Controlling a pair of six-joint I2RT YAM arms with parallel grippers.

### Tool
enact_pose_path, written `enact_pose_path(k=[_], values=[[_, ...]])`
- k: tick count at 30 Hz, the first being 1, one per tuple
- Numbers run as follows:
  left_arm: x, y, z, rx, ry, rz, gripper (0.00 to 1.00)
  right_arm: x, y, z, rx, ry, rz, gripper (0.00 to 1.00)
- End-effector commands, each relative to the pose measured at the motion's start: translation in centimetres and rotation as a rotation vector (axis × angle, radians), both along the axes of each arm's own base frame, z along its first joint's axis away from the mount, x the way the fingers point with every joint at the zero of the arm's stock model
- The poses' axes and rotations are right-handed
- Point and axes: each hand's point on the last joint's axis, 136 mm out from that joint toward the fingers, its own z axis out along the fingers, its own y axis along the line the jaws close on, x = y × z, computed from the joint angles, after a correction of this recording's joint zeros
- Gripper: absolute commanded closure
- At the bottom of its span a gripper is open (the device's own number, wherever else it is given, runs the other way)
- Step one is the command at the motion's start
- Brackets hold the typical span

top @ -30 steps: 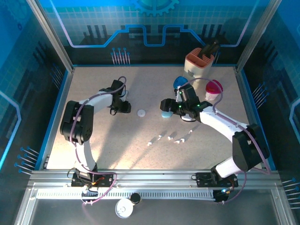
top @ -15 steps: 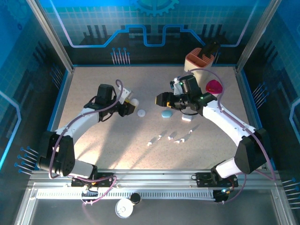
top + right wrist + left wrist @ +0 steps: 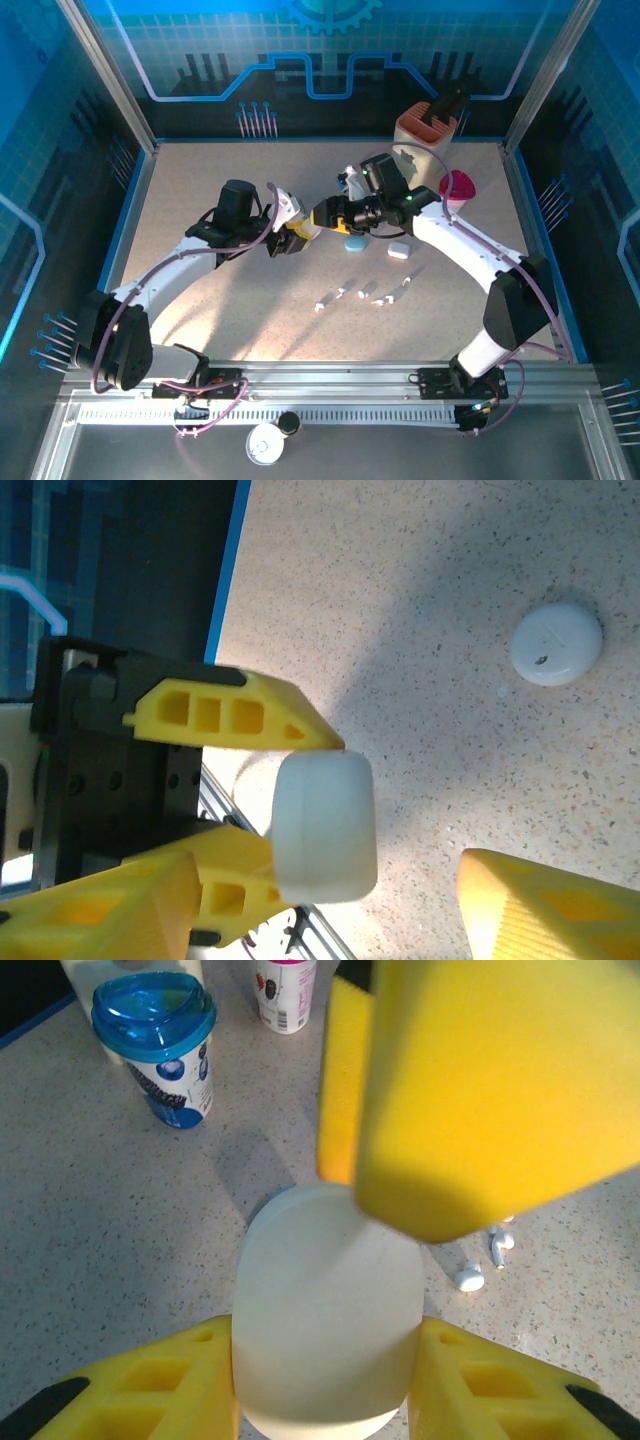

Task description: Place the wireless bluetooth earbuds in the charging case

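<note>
My left gripper [image 3: 325,1345] is shut on a white pebble-shaped charging case [image 3: 325,1305], its lid closed, held above the table's middle [image 3: 300,232]. My right gripper [image 3: 322,215] meets it from the right and stands open. In the right wrist view its fingers [image 3: 545,910] lie to either side of the case [image 3: 325,825], with a gap showing on the right. Several tiny white earbuds [image 3: 368,291] lie scattered on the table in front of both grippers. Two of these earbuds [image 3: 468,1278] show past the case in the left wrist view.
A pale blue case [image 3: 354,241] and a small white case [image 3: 398,252] lie under the right arm. A flat white disc [image 3: 556,643] lies nearby. A blue-lidded cup [image 3: 160,1045], a pink-lidded cup [image 3: 456,187] and an orange-and-white holder [image 3: 425,135] stand at the back right.
My left gripper carried the white case rightward to the table's middle. My right gripper swung left to meet it and its jaws narrowed a little.
</note>
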Motion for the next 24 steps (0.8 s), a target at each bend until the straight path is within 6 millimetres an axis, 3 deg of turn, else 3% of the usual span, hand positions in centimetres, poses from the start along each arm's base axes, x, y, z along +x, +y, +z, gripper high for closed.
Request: enact_pose_path(k=[1, 9, 17, 18, 20, 24], values=[[-0.6, -0.9, 2.8, -0.031, -0.088, -0.069, 0.6, -0.6, 0.8, 0.5, 0.016, 0.03, 0.031, 0.38], [-0.6, -1.3, 2.9, -0.047, -0.081, -0.08, 0.59, -0.8, 0.9, -0.5, 0.006, 0.066, 0.043, 0.52], [-0.6, -1.5, 3.3, -0.069, -0.089, -0.087, 0.58, -0.6, 0.9, 0.3, 0.041, 0.065, 0.04, 0.76], [-0.5, -1.5, 3.4, -0.075, -0.091, -0.079, 0.55, -0.6, 0.9, 0.6, 0.052, 0.061, 0.037, 0.79], [-0.4, -1.5, 3.8, -0.111, -0.096, -0.057, 0.4, -0.5, 0.5, 1.4, 0.082, 0.052, 0.022, 0.84], [-0.5, -1.8, 5.6, -0.24, -0.094, -0.031, 0.21, -0.1, -0.7, 3.1, 0.16, 0.055, -0.031, 0.87]])
